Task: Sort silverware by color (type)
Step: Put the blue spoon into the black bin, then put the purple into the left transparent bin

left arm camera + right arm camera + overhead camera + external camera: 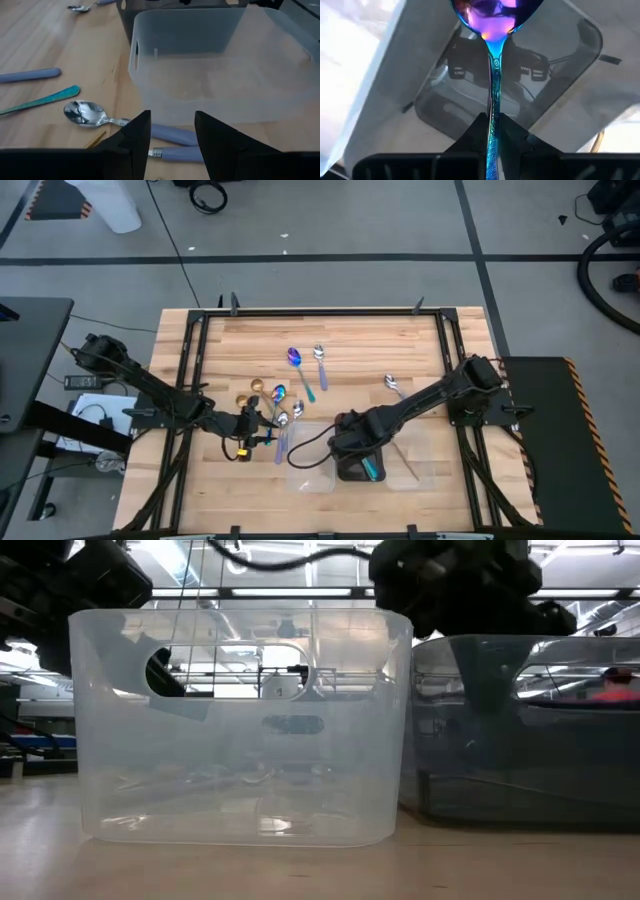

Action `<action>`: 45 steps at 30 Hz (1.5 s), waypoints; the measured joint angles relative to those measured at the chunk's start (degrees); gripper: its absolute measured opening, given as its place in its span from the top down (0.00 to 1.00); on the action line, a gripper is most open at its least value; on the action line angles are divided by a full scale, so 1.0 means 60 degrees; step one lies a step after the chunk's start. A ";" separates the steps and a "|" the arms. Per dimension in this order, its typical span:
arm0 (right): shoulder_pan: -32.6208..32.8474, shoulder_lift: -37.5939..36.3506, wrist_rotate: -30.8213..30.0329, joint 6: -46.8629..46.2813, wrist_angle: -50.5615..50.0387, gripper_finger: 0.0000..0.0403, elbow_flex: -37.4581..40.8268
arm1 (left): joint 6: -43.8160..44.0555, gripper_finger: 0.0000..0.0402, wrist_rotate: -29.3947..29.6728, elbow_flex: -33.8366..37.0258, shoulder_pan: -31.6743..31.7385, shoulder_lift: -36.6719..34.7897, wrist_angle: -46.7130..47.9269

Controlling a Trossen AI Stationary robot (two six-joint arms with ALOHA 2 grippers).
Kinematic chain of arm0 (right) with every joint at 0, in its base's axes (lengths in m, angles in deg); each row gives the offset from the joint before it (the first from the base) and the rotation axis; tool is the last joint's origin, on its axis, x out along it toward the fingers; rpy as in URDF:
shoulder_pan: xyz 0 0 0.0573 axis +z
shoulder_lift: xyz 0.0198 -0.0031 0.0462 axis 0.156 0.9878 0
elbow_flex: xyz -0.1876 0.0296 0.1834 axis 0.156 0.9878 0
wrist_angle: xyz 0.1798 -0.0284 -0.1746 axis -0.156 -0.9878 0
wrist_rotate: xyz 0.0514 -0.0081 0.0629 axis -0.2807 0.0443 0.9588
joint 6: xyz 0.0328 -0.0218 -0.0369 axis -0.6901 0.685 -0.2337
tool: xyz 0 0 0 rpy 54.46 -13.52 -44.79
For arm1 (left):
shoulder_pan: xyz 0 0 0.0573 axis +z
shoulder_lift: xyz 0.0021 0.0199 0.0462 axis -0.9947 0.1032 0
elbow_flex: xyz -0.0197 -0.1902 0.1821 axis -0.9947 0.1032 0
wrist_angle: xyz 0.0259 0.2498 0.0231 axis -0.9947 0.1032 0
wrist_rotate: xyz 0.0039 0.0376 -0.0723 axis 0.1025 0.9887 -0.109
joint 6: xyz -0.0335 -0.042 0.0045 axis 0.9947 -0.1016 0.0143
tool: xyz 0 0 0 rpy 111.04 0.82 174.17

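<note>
My right gripper (492,131) hangs over the dark tray (352,472) and is shut on an iridescent purple-blue spoon (495,12). My left gripper (172,132) is open and low over the table beside the clear tray (220,65). Its fingers stand on either side of two lavender spoon handles (172,136) lying flat. A silver spoon bowl (82,112) and a teal handle (45,100) lie nearby. More spoons lie flat on the wood: gold (256,386), iridescent (294,358), silver (319,353) and silver (392,383). My right gripper pinches the iridescent spoon by its teal handle (493,107) between the two fingers. The spoon runs along the fingers, bowl pointing away from the gripper. It is held over the inside of the dark tray; whether the bowl touches the tray, I cannot tell.
Three trays stand in a row near the table's near edge: clear (310,465), dark, and another clear one (410,465) with a gold spoon in it. A black frame (320,311) rims the table. Bare wood lies toward the far edge.
</note>
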 joint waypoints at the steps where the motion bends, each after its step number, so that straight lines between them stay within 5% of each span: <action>1: -0.0057 0.0075 0.0078 0.0045 0.0000 0.92 0.0000 | 0.0036 0.60 0.0007 0.0000 0.0008 0.0000 0.0018; 16: -0.0678 0.0835 0.1381 0.0595 -0.0121 0.88 0.0000 | 0.0532 0.60 0.0033 -0.0006 0.0008 0.0000 0.0558; 29: -0.0987 0.0784 0.1692 0.1193 -0.0134 0.63 0.0004 | 0.1740 0.60 0.0084 -0.0011 0.0456 0.0007 0.1559; 35: -0.1123 0.0400 0.1856 0.1576 -0.0251 0.60 0.0004 | 0.1975 0.60 0.0084 -0.0011 0.0870 0.0007 0.1927; 45: -0.1193 -0.1033 0.0163 0.1886 -0.0955 0.62 0.0004 | 0.2377 0.60 0.0066 -0.0011 0.1578 0.0040 0.2515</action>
